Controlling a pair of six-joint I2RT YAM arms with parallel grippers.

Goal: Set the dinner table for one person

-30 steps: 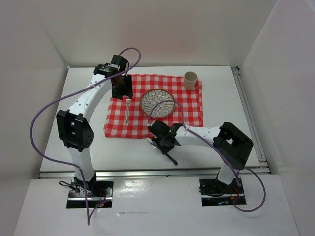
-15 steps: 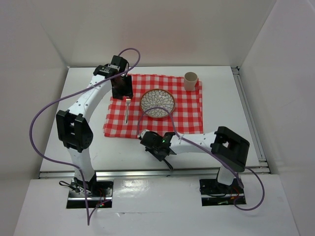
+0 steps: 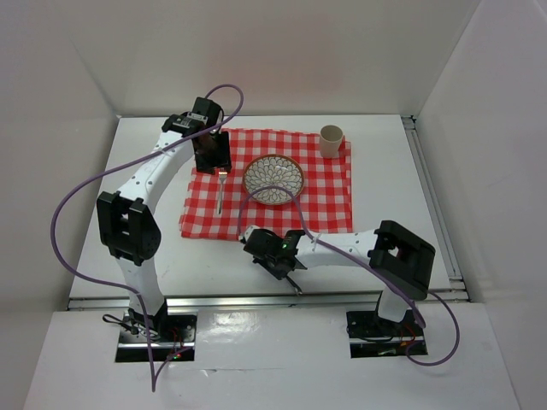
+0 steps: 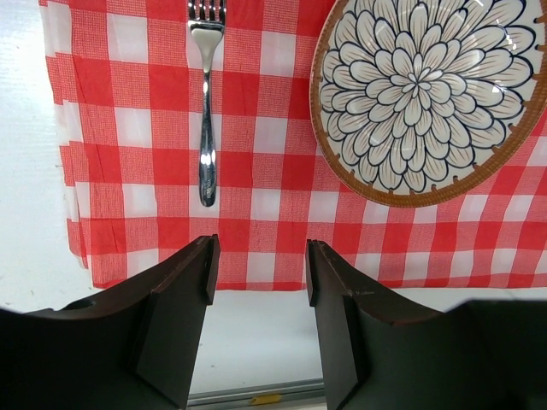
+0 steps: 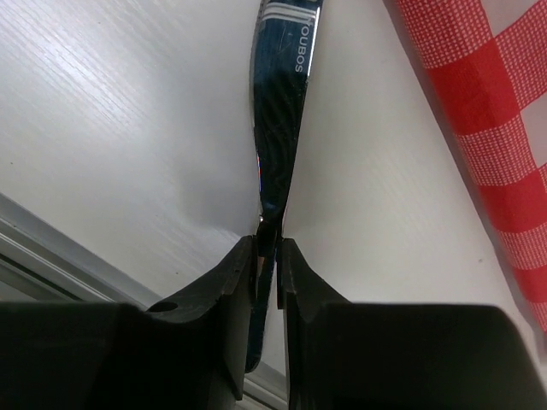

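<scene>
The white dinner table [image 3: 385, 162] carries a red-and-white checked cloth [image 3: 325, 192] with a flower-patterned plate [image 3: 273, 179], a fork [image 3: 220, 192] to its left and a beige cup [image 3: 331, 140] at the far right corner. My left gripper [image 3: 214, 162] hovers open and empty over the cloth's far left; in its wrist view [image 4: 258, 269] the fork [image 4: 206, 111] and plate [image 4: 423, 94] lie ahead. My right gripper [image 3: 263, 248] is shut on a knife [image 5: 280, 111] low over bare table just in front of the cloth; its black handle [image 3: 293, 284] sticks out toward the near edge.
A metal rail [image 3: 256, 301] runs along the table's near edge, close behind the knife handle. The cloth's near edge [image 5: 487, 128] lies just right of the blade in the right wrist view. White walls enclose the table on three sides.
My right gripper has moved left and a little toward the near edge with the knife, then nearly stopped. The left arm has not moved.
</scene>
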